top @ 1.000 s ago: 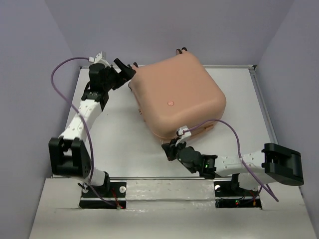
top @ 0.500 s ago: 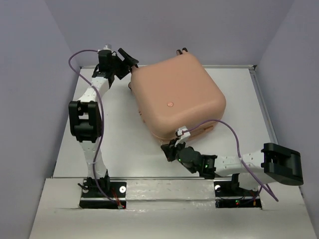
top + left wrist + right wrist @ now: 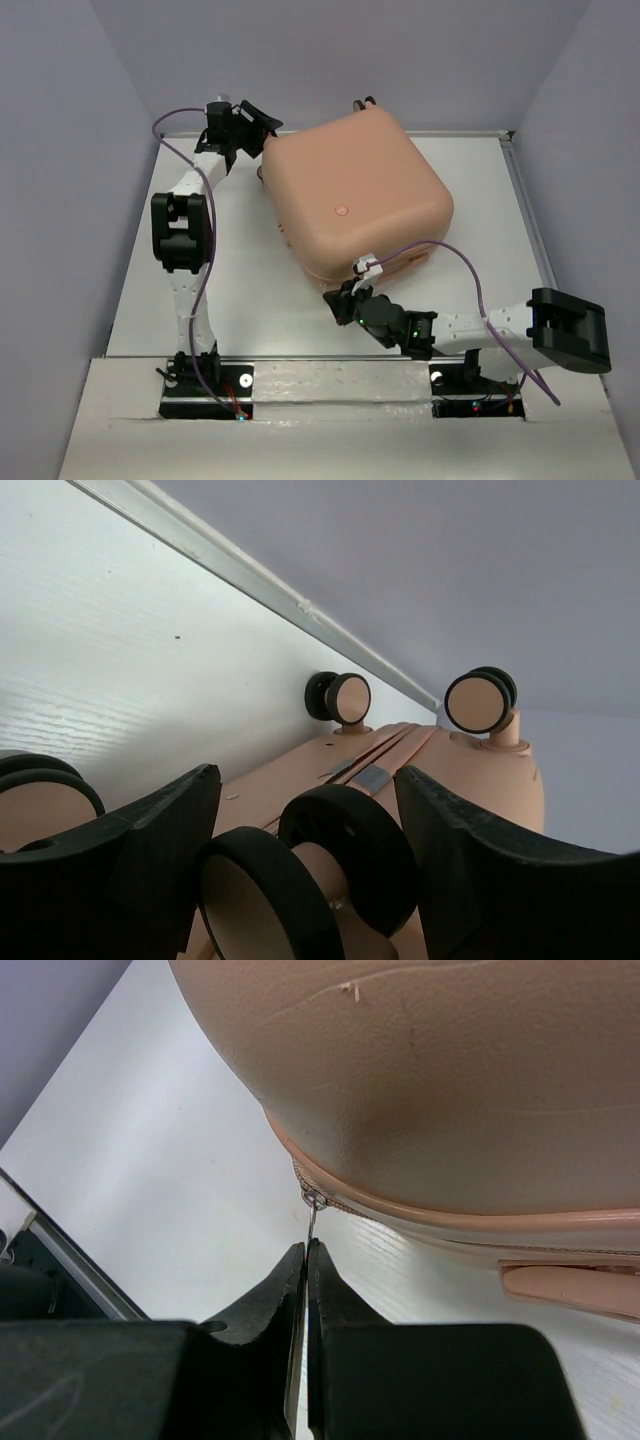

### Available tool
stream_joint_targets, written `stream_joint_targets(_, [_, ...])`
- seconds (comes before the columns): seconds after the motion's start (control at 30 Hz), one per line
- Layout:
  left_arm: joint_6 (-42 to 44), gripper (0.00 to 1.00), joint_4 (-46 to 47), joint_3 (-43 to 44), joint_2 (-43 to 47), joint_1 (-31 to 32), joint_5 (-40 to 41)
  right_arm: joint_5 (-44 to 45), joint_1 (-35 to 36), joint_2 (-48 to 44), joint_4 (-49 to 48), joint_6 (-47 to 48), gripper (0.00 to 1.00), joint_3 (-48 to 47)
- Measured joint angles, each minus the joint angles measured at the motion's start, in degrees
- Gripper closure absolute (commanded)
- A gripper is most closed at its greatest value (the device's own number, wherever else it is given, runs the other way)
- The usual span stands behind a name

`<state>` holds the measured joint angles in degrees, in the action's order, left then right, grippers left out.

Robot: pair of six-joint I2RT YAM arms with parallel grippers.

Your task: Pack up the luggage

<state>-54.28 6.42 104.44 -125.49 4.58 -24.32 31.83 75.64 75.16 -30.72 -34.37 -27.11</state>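
Note:
The peach-pink luggage (image 3: 355, 190) lies closed and flat in the middle of the white table. My left gripper (image 3: 258, 125) is open at its far left corner, its jaws on either side of a pink-and-black caster wheel (image 3: 320, 865) without squeezing it. Two more wheels (image 3: 478, 702) show beyond. My right gripper (image 3: 340, 300) is at the near corner, shut on the thin metal zipper pull (image 3: 312, 1222) that hangs from the zip seam (image 3: 330, 1200) under the shell.
A raised rim (image 3: 525, 200) runs along the table's right and back sides, and lilac walls stand close around. The suitcase's side handle (image 3: 570, 1285) sits just right of the zipper pull. Purple cables loop off both arms.
The left arm has straightened and its gripper has moved down to the luggage's far left corner, around the wheel. The right arm and the luggage have not moved.

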Motion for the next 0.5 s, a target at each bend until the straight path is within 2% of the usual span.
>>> stream_joint_targets(0.1, [-2.0, 0.25, 0.7, 0.4, -0.9, 0.2, -0.1, 0.0, 0.0, 0.2, -0.1, -0.2, 0.93, 0.0])
stream_joint_targets(0.23, [-3.7, 0.15, -0.1, 3.5, -2.8, 0.1, -1.1, 0.0, 0.0, 0.3, -0.2, -0.3, 0.93, 0.0])
stream_joint_targets(0.5, [-6.5, 0.05, 0.1, 9.0, -6.3, 0.2, -2.5, -0.1, 0.0, 1.7, -0.6, -0.8, 0.93, -0.3])
